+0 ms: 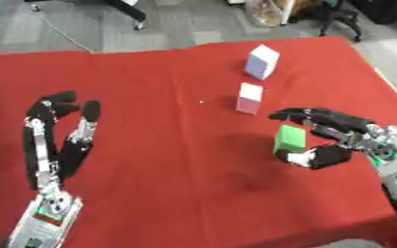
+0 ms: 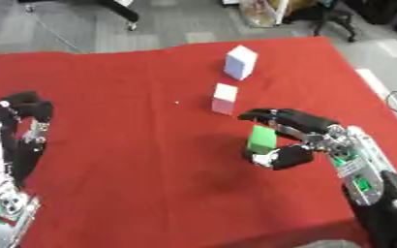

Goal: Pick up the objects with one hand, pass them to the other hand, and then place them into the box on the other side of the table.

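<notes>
A green block (image 1: 290, 138) stands upright at the right of the red table (image 1: 151, 87), between the open fingers and thumb of my right hand (image 1: 354, 135), which comes in from the lower right. Its fingers arch over the block's top and the thumb sits below it. A shadow lies on the cloth to the block's left. A white block with a pinkish side (image 1: 249, 98) stands just beyond it. A larger white block (image 1: 261, 61) stands further back. My left hand (image 1: 53, 145) rests open at the lower left, fingers up, holding nothing.
The table's far edge (image 1: 151, 48) and right edge (image 1: 388, 82) border a grey floor. Chair legs and wheels (image 1: 134, 19) stand beyond the far edge.
</notes>
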`<state>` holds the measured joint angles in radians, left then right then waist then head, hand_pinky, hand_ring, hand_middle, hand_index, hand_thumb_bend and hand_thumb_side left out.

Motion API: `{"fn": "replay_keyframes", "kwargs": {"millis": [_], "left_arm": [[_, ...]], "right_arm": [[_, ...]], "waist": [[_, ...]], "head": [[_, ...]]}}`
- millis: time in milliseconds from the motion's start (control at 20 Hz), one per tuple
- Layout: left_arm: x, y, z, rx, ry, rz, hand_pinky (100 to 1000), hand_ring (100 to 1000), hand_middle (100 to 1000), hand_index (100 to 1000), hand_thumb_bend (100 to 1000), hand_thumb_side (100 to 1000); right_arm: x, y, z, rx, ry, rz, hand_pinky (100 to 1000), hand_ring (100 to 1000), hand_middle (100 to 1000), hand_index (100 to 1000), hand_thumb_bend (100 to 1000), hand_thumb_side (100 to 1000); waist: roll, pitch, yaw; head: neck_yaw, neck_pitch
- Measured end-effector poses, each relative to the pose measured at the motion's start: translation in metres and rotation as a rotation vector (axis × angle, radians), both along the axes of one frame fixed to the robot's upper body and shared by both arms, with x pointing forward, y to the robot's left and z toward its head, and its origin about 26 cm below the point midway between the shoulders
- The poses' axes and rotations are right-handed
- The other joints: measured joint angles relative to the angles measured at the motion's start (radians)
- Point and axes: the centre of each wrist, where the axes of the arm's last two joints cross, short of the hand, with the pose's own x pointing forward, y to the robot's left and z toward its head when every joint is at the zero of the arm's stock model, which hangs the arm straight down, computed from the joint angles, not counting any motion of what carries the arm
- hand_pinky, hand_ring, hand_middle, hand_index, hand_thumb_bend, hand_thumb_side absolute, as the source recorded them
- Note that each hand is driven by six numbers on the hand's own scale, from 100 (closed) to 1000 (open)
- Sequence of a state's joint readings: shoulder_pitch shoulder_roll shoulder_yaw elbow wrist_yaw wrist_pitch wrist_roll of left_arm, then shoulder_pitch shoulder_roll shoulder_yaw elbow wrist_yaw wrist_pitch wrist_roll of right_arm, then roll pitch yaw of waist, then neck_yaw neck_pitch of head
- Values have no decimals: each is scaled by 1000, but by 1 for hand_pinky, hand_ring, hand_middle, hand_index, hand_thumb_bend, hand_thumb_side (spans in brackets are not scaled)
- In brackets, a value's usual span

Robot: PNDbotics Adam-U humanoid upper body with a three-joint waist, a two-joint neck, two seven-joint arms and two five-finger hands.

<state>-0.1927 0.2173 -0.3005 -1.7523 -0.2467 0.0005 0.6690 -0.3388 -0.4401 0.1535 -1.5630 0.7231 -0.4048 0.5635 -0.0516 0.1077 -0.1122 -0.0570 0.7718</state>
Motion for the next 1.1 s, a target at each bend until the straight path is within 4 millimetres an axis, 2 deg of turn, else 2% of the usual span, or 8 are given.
{"fn": "replay_keyframes", "kwargs": {"millis": [700,750,800,1100], "left_arm": [[-1,-1,0,4,9,-3,735,588,587,676,683,737],[-1,-1,-1,4,10,-3,735,588,587,676,683,737],[-1,-1,-1,4,10,-3,736,589,587,677,682,737],[-1,-1,-1,6,14,-3,738,590,589,678,674,739]], "right_arm": [[6,-11,-12,28,-66,-143,902,893,895,1000,256,765],[6,-13,-12,29,-69,-152,902,893,893,1000,221,756],[7,-14,-12,30,-70,-162,902,893,893,1000,255,768],[6,-19,-14,33,-80,-208,901,890,885,1000,252,780]], "waist": [[0,0,1],[0,0,1],[0,0,0],[0,0,-2]], "head": [[-3,0],[-3,0],[-4,0],[-4,0]]}}
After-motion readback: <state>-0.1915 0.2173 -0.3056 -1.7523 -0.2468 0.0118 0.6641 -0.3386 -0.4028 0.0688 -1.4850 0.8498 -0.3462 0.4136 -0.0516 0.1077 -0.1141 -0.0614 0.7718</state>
